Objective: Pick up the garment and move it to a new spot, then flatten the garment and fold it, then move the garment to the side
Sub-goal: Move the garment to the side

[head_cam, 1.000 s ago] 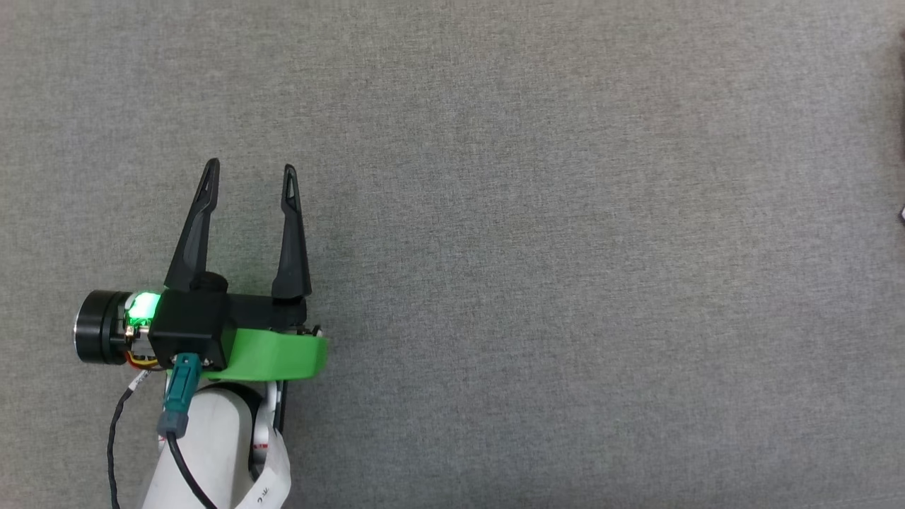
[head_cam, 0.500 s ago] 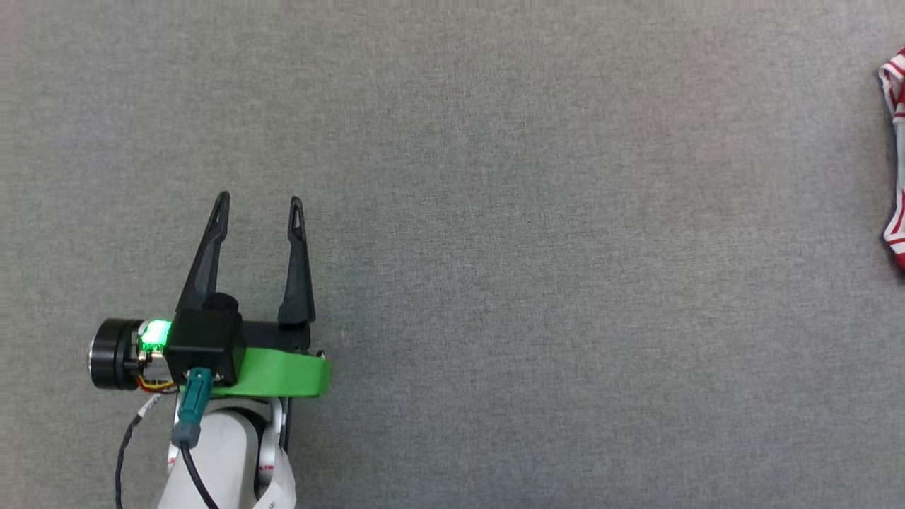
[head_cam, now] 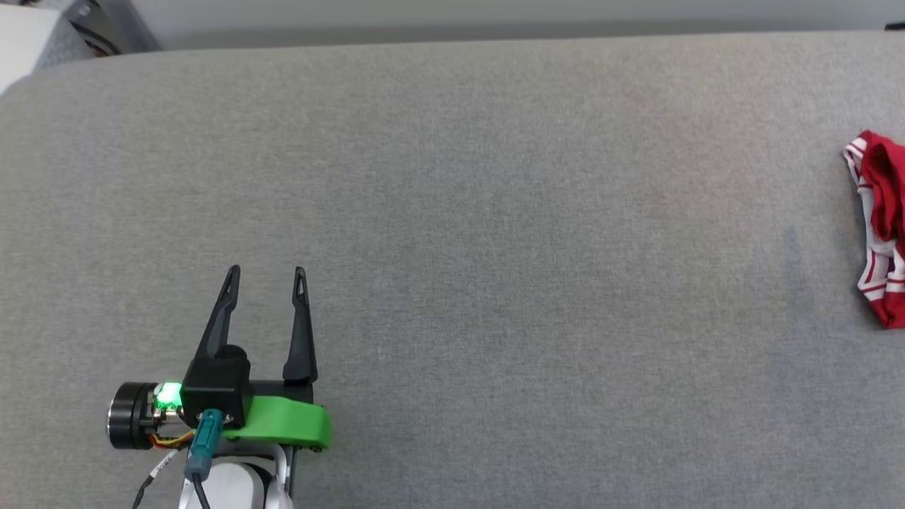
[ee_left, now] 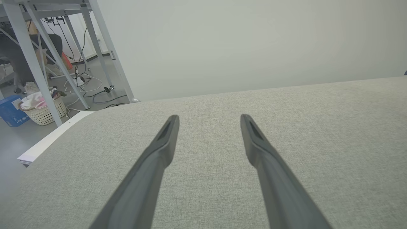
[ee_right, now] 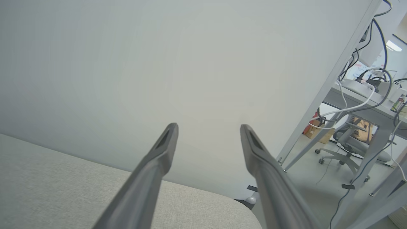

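1. One folded garment [head_cam: 880,226], red with white panels and red-white striped trim, lies on the gray table [head_cam: 495,212] at the head view's right edge, partly cut off.
2. The left claw [head_cam: 266,271] is spread and empty, well apart from it.
3. The right claw [ee_right: 208,127] is spread and empty.

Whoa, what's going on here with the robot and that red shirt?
Nothing is holding the garment right now. It lies folded at the far right of the grey surface. The robot's left claw is open over the near left part of the surface, far from the garment. The right claw is open and empty too, pointing past the surface's edge toward a pale wall.
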### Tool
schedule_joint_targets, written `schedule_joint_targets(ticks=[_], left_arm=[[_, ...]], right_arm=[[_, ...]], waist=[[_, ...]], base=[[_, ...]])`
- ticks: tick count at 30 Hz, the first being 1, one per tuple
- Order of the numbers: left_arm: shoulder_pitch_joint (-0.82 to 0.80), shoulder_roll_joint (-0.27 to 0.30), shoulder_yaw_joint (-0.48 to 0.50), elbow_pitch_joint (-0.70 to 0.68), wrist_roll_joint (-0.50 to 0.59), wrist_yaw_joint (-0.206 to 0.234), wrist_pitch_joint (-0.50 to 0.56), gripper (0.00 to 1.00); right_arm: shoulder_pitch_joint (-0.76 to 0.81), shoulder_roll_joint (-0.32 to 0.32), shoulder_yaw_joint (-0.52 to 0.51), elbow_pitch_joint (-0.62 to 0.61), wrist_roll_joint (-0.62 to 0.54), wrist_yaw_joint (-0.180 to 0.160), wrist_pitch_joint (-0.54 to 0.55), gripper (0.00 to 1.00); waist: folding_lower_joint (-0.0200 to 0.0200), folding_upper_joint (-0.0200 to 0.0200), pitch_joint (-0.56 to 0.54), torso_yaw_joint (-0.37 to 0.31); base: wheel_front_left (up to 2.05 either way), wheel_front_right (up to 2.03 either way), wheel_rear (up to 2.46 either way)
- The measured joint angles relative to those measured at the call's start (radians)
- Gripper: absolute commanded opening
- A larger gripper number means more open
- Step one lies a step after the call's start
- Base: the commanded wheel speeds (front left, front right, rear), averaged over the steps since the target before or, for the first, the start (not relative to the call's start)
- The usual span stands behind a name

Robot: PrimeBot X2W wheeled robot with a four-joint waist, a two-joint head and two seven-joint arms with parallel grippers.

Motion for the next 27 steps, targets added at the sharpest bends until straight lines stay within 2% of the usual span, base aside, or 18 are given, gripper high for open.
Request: schedule_joint_targets(ticks=[7,13,19,27], left_arm=[[0.009,-0.007,0.001,0.026,-0.001,-0.007,0.0,1.0],[0.034,-0.012,0.005,0.044,-0.002,-0.01,0.0,1.0],[0.055,-0.015,0.007,0.056,-0.002,-0.011,0.0,1.0],[0.087,-0.021,0.009,0.058,-0.016,-0.029,0.0,1.0]], right_arm=[[0.163,0.223,-0.03,-0.232,-0.067,0.0,-0.005,1.0],[0.32,0.364,-0.009,-0.312,-0.075,0.0,-0.006,1.0],[0.442,0.437,0.007,-0.309,-0.063,0.0,-0.006,1.0],[0.57,0.479,0.008,-0.309,-0.057,0.0,-0.006,1.0]], waist=[[0.0,0.0,-0.071,0.039],[0.0,0.0,-0.124,0.071],[-0.0001,0.0,-0.165,0.095],[0.0,0.0,-0.208,0.113]], base=[[0.0,0.0,0.0],[0.0,0.0,0.0],[0.0,0.0,0.0],[0.0,0.0,0.0]])
